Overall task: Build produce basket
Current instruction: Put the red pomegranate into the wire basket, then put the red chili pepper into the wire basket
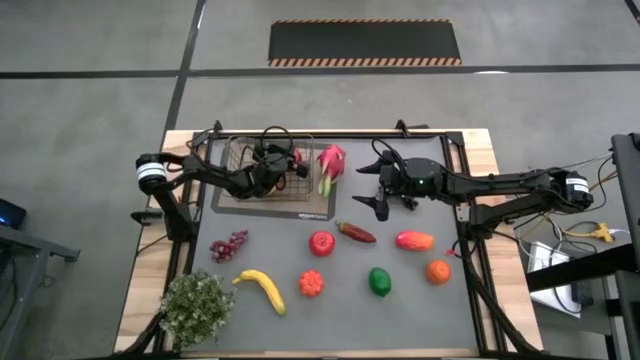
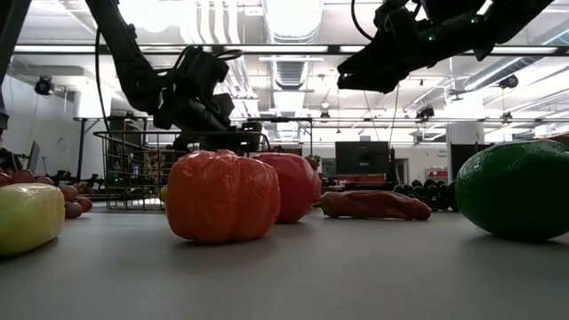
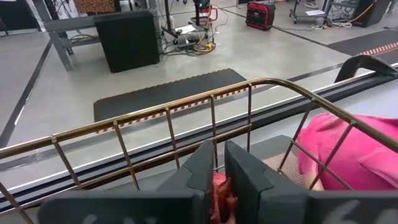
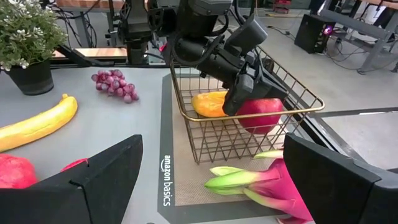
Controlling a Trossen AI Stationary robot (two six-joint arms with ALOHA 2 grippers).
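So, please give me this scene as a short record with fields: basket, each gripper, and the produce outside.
basket: wire, on dark mat; holds a red apple and a yellow-orange fruit
left gripper: inside basket, nearly shut near the apple
right gripper: open, empty, above the table right of basket
dragon fruit: lying against basket, outside
loose on table: grapes, banana, orange

Robotics lab or workshop, bare concrete floor (image 1: pixel 90 40), striped floor mat (image 1: pixel 365 43), ceiling ducts (image 2: pixel 289 67), monitor (image 2: pixel 361 156)
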